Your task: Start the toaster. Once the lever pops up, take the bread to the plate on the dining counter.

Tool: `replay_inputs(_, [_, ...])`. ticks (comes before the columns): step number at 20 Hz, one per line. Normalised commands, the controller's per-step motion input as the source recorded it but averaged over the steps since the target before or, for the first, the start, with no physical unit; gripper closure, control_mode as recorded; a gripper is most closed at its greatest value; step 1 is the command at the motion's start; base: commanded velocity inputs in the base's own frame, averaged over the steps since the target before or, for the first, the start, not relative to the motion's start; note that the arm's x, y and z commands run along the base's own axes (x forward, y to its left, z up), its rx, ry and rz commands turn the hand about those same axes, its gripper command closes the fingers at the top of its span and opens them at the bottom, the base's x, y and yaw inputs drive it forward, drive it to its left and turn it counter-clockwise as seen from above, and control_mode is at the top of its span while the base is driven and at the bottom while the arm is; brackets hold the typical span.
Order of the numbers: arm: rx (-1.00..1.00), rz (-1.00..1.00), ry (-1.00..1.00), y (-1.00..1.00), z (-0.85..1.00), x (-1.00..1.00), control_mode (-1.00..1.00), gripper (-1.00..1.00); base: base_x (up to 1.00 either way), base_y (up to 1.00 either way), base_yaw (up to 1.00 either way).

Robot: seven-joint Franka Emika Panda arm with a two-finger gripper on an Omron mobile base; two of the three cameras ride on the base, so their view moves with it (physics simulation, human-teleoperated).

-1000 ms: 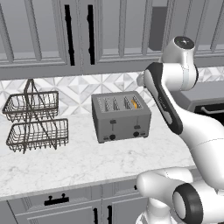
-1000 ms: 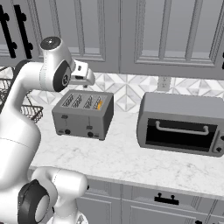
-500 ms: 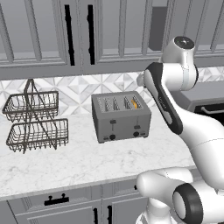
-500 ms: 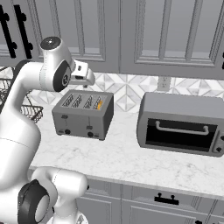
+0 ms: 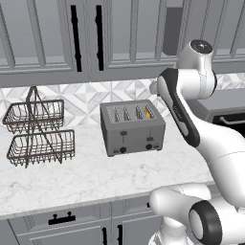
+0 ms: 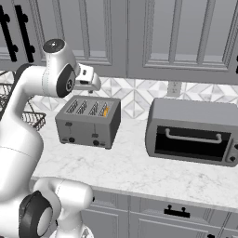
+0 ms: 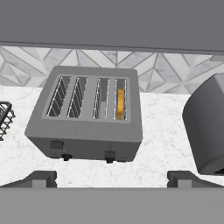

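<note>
1. Two wire baskets (image 5: 39, 131), stacked on one dark rack, sit at the far left of the marble worktop (image 5: 91, 177), close to the tiled wall.
2. Next along is the toaster (image 5: 132, 127), grey and boxy, standing well apart from the rack with its four slots facing up and its levers and knobs on the front.
3. Look into the rightmost slot: the bread (image 7: 120, 103) is down in there on edge, a golden-orange strip showing between the wires, and the other three slots are dark.
4. From the right base view, the same orange sliver of bread (image 6: 106, 111) sits in the slot at the toaster's (image 6: 88, 121) right end.
5. Above and just in front of the toaster, the gripper (image 6: 94, 82) hangs touching nothing.
6. In the hand view the two dark fingertips (image 7: 40, 178) stand far apart at the bottom corners, so the claw is spread wide with nothing between.
7. Over on the right, a grey toaster oven (image 6: 192, 131) with a bar handle rests on the same worktop, apart from the toaster.
</note>
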Motion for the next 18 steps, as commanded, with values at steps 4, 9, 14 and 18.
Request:
replay_inputs(4, [0.0, 0.0, 0.0, 0.0, 0.0, 0.0, -1.0, -1.0, 0.0, 0.0, 0.0])
replay_inputs(9, [0.0, 0.0, 0.0, 0.0, 0.0, 0.0, -1.0, -1.0, 0.0, 0.0, 0.0])
replay_inputs(14, [0.0, 0.0, 0.0, 0.0, 0.0, 0.0, -1.0, -1.0, 0.0, 0.0, 0.0])
replay_inputs(18, [0.0, 0.0, 0.0, 0.0, 0.0, 0.0, -1.0, -1.0, 0.0, 0.0, 0.0])
